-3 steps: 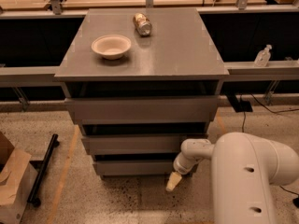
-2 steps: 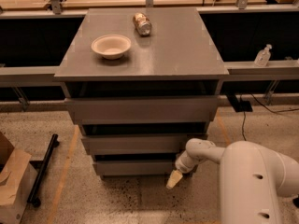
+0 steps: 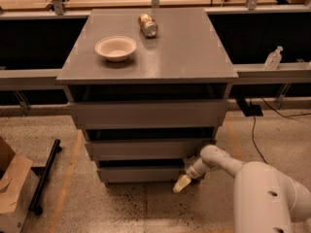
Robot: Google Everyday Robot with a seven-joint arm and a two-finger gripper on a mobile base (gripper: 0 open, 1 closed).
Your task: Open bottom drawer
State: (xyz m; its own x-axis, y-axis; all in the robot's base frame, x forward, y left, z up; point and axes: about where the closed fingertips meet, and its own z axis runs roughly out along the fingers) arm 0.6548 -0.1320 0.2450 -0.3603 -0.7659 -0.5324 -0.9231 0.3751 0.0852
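The bottom drawer (image 3: 141,174) is the lowest and narrowest grey flat front of the cabinet, just above the floor. It sits nearly flush under the middle drawer (image 3: 146,148), with a dark gap above it. My gripper (image 3: 182,183) is on the end of the white arm (image 3: 218,160) that reaches in from the lower right. Its pale tip sits at the drawer's lower right corner, close to the floor.
The top drawer (image 3: 146,113) stands out the furthest. A beige bowl (image 3: 115,48) and a can (image 3: 147,24) on its side lie on the grey cabinet top (image 3: 184,57). A cardboard box (image 3: 12,188) and a black bar (image 3: 44,176) are on the floor at left. A clear bottle (image 3: 273,58) stands on the right ledge.
The arm's bulky white body has shifted right and lower in the picture. The gripper tip has stayed at the bottom drawer's right corner. The drawers look unchanged.
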